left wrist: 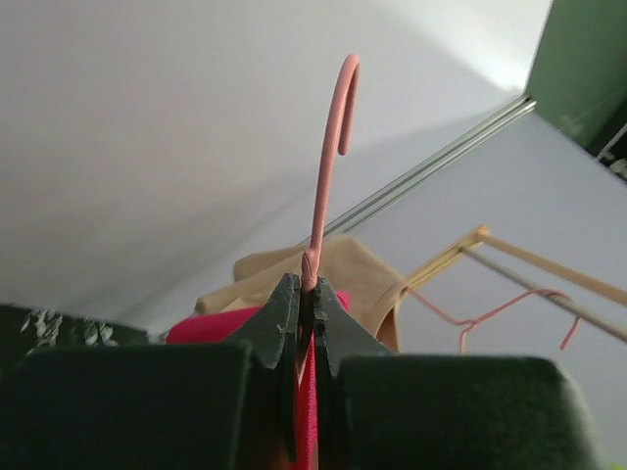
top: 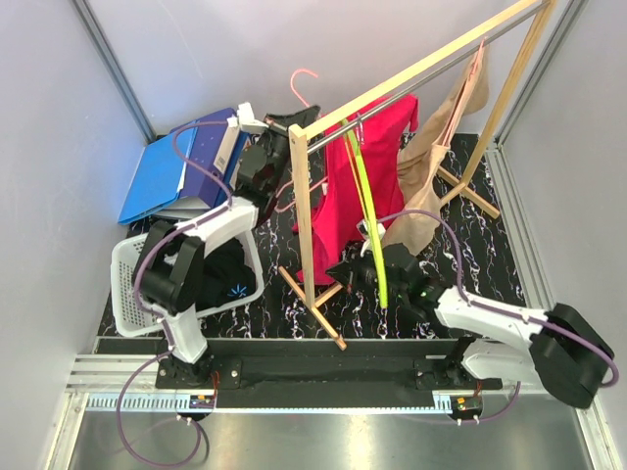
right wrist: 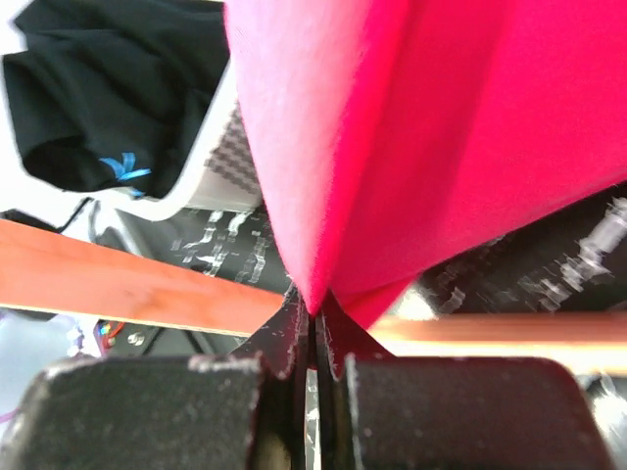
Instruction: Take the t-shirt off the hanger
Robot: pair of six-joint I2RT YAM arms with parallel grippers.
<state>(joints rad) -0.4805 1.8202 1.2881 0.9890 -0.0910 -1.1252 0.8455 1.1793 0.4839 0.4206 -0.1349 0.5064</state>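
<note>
A red t-shirt hangs by the wooden rack, still on a pink hanger whose hook sticks up off the rod. My left gripper is shut on the hanger's neck; in the left wrist view the hook rises from the shut gripper, with red fabric between the fingers. My right gripper is shut on the shirt's lower hem. In the right wrist view the red cloth runs down into the pinched gripper.
A beige top hangs further right on the metal rod. A lime-green strip hangs in front of the red shirt. A white basket with black clothes sits at the left, and blue folders lie behind it.
</note>
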